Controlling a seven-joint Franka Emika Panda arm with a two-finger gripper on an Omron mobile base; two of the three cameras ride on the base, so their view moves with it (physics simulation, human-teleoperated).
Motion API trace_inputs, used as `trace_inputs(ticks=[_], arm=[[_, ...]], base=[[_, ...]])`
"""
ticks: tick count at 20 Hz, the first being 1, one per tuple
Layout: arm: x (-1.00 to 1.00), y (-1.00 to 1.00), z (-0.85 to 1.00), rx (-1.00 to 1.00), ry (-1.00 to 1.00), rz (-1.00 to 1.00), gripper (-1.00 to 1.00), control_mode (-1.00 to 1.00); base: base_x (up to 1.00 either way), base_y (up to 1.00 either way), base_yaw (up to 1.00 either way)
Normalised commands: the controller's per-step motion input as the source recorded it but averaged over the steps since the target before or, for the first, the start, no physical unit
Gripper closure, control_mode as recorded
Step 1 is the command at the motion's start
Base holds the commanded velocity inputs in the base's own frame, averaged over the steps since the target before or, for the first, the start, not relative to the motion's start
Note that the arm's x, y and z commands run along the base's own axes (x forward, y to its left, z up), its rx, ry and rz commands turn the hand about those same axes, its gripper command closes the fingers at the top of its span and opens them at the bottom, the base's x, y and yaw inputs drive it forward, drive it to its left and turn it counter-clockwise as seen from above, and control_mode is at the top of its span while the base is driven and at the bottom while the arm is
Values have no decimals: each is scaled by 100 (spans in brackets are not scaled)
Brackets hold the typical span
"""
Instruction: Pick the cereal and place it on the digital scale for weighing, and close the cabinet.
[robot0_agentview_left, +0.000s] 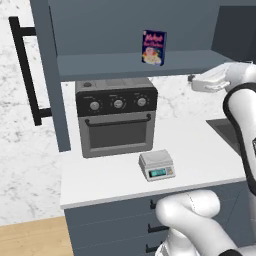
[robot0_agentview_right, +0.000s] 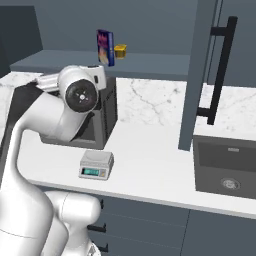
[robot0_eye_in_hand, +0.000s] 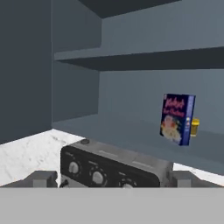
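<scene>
You see the cereal (robot0_agentview_left: 153, 47) upright on the lower shelf of the open cabinet (robot0_agentview_left: 50, 75): small dark blue box, pink lettering, bowl picture in front. A tiny yellow object (robot0_agentview_right: 120, 51) sits just behind it. The fingers (robot0_eye_in_hand: 43, 179) stand wide, holding nothing. The digital scale (robot0_agentview_left: 157, 165) sits on the counter (robot0_agentview_left: 110, 180), before the toaster oven (robot0_agentview_left: 116, 116).
</scene>
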Motion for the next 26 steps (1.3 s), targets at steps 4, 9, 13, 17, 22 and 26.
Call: trace_inputs(ticks=[4,9,13,17,22,26], arm=[[0,-12,58,2,-11,10,-100,-100],[10,0,41,0,-5,4,-100,-100],[31,-2,22,0,0,4,-100,-100],[36,-4,7,0,-1,6,-100,-100],[26,-6,0,1,-4,5,-100,-100],[31,0,0,0,0,3,-100,-100]], base=[[0,0,0],[0,0,0],[0,0,0],[0,0,0],[0,0,0],[0,0,0]])
